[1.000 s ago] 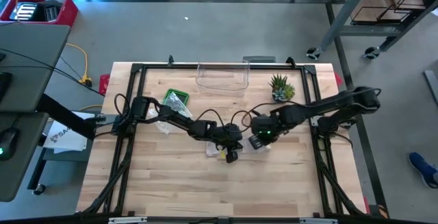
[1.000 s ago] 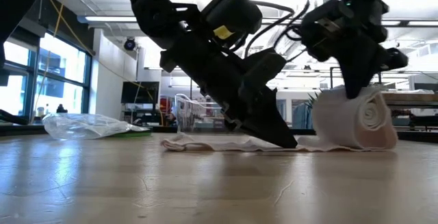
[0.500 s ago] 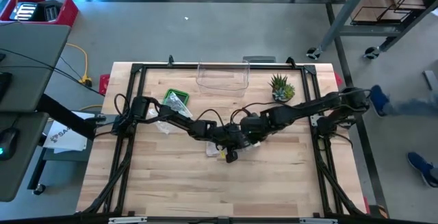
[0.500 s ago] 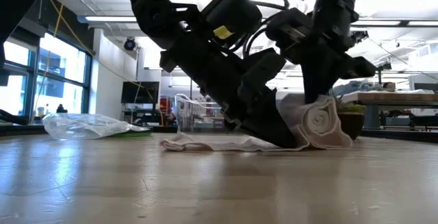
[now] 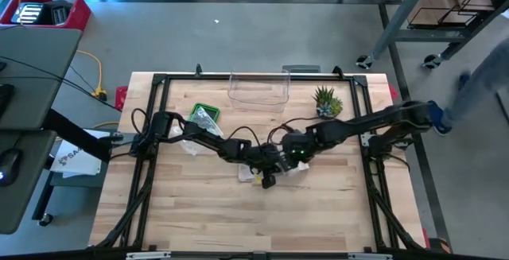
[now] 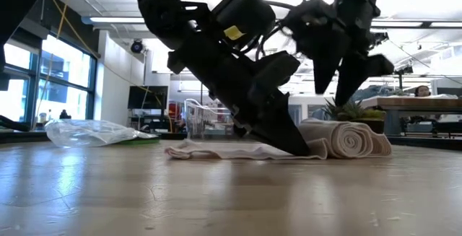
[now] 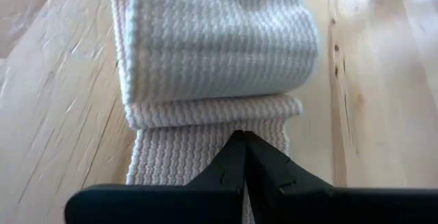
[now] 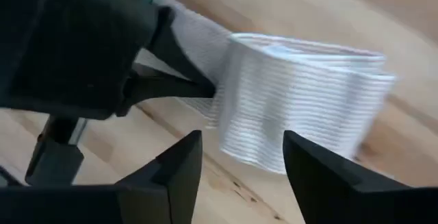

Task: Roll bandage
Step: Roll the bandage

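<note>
Two tools: left tool (image 7: 244,138) closed, seemingly pinning the bandage (image 6: 339,139); right tool (image 6: 339,95) open above.

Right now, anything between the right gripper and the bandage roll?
Nothing visible. The right gripper hangs open just above the bandage roll, with clear air between them. The left gripper, shut, pins the flat bandage tail beside the roll, not in the path.
</note>
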Controlling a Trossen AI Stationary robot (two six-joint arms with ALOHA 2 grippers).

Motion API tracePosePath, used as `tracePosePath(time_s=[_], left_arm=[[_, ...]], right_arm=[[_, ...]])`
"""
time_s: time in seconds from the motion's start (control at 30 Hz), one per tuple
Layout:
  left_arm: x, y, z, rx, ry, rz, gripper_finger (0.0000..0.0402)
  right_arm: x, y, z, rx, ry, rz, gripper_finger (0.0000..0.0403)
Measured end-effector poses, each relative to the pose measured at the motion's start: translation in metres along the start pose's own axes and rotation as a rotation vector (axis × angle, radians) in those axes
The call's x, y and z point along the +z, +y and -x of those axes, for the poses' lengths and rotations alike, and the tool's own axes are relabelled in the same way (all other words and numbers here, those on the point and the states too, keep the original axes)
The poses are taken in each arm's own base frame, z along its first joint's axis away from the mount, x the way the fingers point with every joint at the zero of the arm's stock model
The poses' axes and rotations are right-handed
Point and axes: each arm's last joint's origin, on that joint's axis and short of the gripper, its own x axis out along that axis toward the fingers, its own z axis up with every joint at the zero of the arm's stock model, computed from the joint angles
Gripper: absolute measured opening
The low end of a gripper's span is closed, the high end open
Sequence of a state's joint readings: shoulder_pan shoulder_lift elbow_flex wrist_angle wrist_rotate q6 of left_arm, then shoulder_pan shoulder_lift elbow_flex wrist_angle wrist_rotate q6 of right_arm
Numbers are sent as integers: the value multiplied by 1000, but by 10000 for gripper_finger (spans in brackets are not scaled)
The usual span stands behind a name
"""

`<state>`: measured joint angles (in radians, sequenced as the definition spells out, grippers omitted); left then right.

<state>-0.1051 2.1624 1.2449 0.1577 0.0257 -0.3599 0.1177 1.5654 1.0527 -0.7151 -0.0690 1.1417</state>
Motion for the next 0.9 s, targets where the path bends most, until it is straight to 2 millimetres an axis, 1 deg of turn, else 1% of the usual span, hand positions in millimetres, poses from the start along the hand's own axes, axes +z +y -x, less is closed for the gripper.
tracePosePath(time_s=[0.17, 0.23, 0.33, 0.43, 0.5, 0.57, 0.63, 0.77, 0.9], left_arm=[[1, 1, 5, 17, 26, -28, 0], [1, 3, 7, 24, 41, -24, 0], [2, 2, 10, 32, 55, -33, 0], [4, 2, 14, 34, 57, -41, 0], [4, 2, 14, 34, 54, -40, 0], [4, 2, 14, 33, 62, -24, 0], [3, 2, 14, 39, 75, -4, 0], [2, 3, 15, 42, 84, 5, 0], [3, 4, 15, 45, 83, 34, 0]], right_arm=[[-2, -22, 27, -128, -37, -28, 194], [-3, -31, 31, -158, -33, -32, 195], [-4, -47, 23, -135, -2, -56, 195], [-6, -66, 6, -111, 10, -124, 195], [-5, -74, -5, -52, 7, -144, 195], [-2, -74, -13, 49, 4, -144, 195], [-3, -74, -18, 85, 3, -127, 195], [-11, -85, -28, 6, 24, -170, 195], [-15, -87, -31, -11, 15, -165, 194]])
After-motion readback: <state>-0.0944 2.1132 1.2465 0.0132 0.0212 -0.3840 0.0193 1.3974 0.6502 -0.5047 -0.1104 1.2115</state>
